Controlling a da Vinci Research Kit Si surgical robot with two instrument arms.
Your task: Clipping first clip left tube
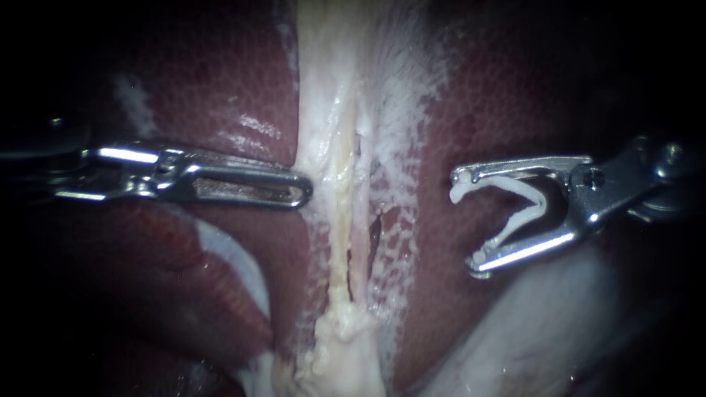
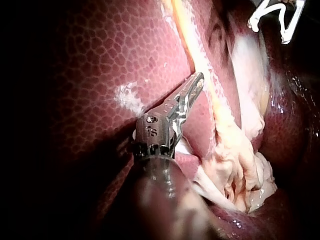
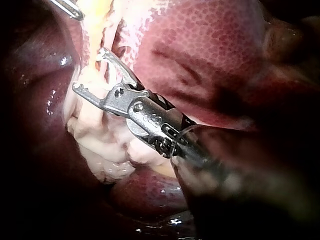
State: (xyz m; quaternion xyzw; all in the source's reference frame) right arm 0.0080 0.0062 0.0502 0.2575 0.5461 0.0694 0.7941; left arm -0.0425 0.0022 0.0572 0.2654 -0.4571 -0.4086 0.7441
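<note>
**Loaded clip held open, clear of the left tube**

Endoscope view: the left tube, a yellowish strand, runs top to bottom through a pale band of tissue across the liver. The left instrument comes in level with its jaws closed on the band's edge just beside the tube. The right instrument has its jaws spread wide, with a white clip seated along both of them and held between them. Its mouth faces the tube but stays apart from it, over bare liver.

Left wrist view: the left instrument lies over the liver, jaws together, with its tip just beside the tube. The open clip shows well ahead, beyond the tube.

Right wrist view: the right instrument's jaws gape toward the pale tissue, and nothing of the tube lies between them. I cannot make out the clip here. The left instrument's tip shows far ahead.
</note>
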